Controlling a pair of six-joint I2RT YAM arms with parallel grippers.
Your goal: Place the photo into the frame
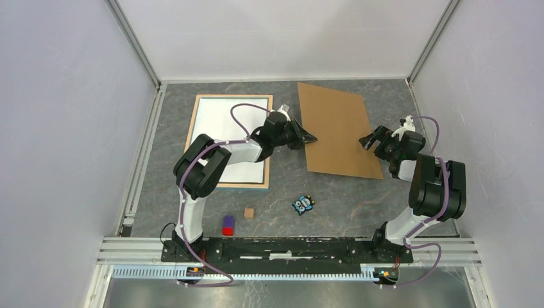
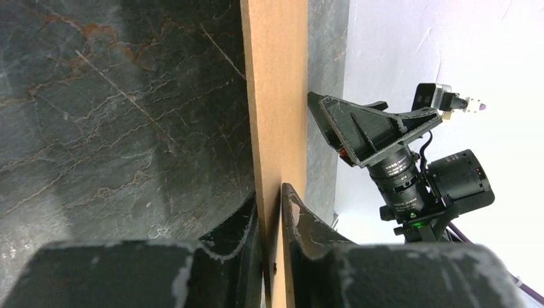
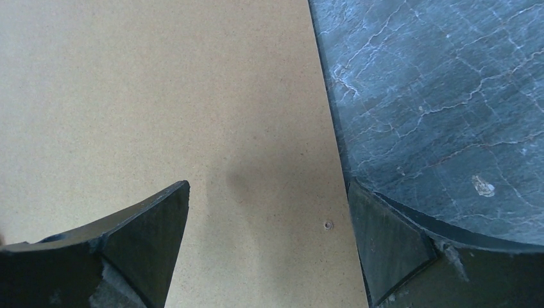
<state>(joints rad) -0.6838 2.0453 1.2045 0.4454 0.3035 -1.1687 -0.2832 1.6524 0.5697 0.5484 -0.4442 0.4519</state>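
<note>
The frame (image 1: 234,97) lies face down on the grey table (image 1: 160,192), wood rim up, at far left. The photo (image 1: 217,119) rests inside it, white back showing. Just right lies the brown backing board (image 1: 337,122). The left arm reaches across the frame; the left gripper (image 1: 310,138) pinches the board's left edge. The right gripper (image 1: 367,140) hangs spread wide over the board's right edge, holding nothing.

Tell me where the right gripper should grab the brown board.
Its right long edge, probably coming in low from the right. The brown board is a thin flat sheet, so only an edge offers a pinch; the left gripper clamps the opposite edge, and the right gripper hovers open there.
</note>
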